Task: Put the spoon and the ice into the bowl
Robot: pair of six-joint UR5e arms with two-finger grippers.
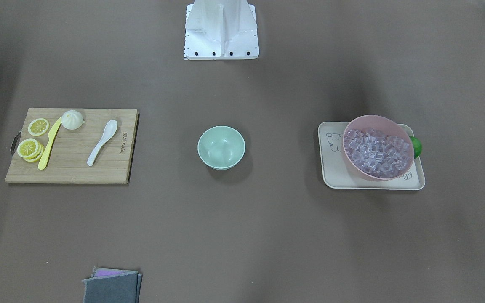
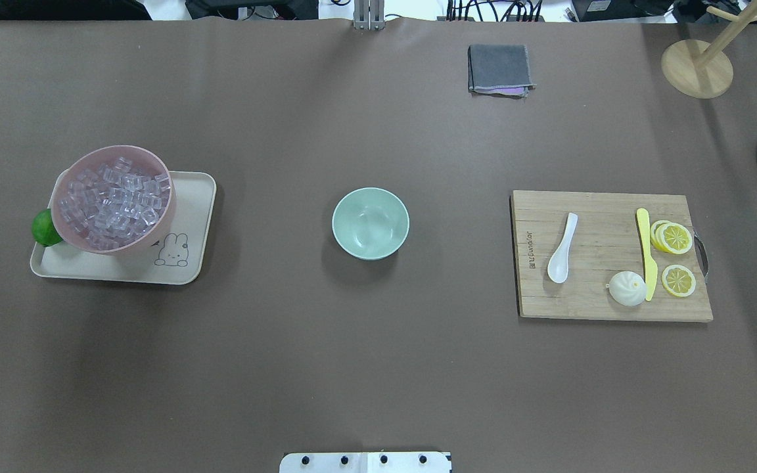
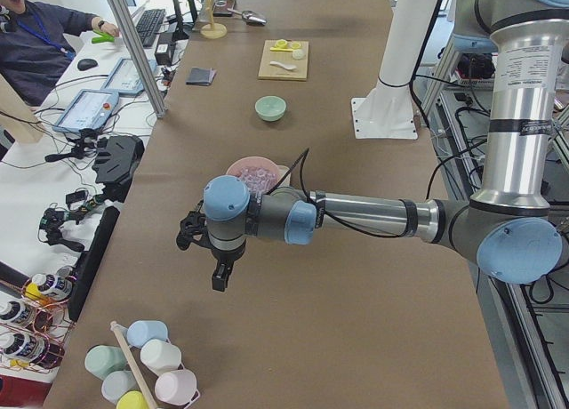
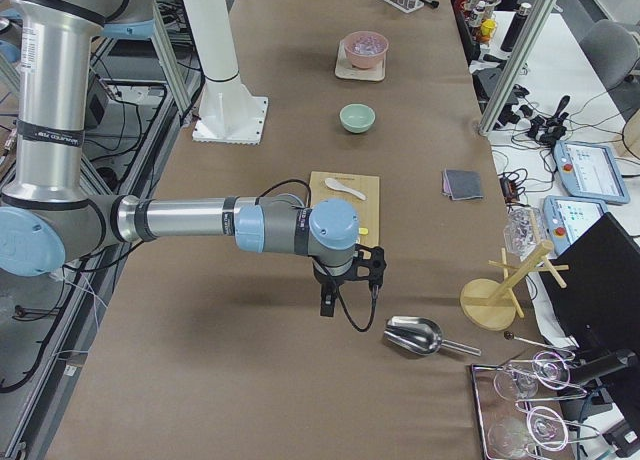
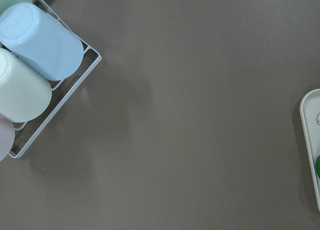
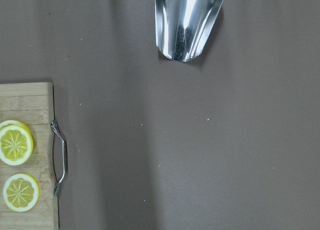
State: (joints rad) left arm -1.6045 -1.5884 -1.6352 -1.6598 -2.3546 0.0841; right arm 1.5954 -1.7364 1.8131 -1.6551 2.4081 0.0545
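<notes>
The white spoon lies on a wooden cutting board, scoop toward the robot; it also shows in the front view. The mint-green bowl stands empty at the table's middle. Many clear ice cubes fill a pink bowl on a cream tray. My left gripper hangs beyond the tray, near the table's left end. My right gripper hangs past the board, near a metal scoop. Both show only in side views, so I cannot tell open or shut.
A yellow knife, lemon slices and a bun share the board. A lime sits behind the pink bowl. A grey cloth and a wooden stand lie at the far side. Cups in a rack are under the left wrist.
</notes>
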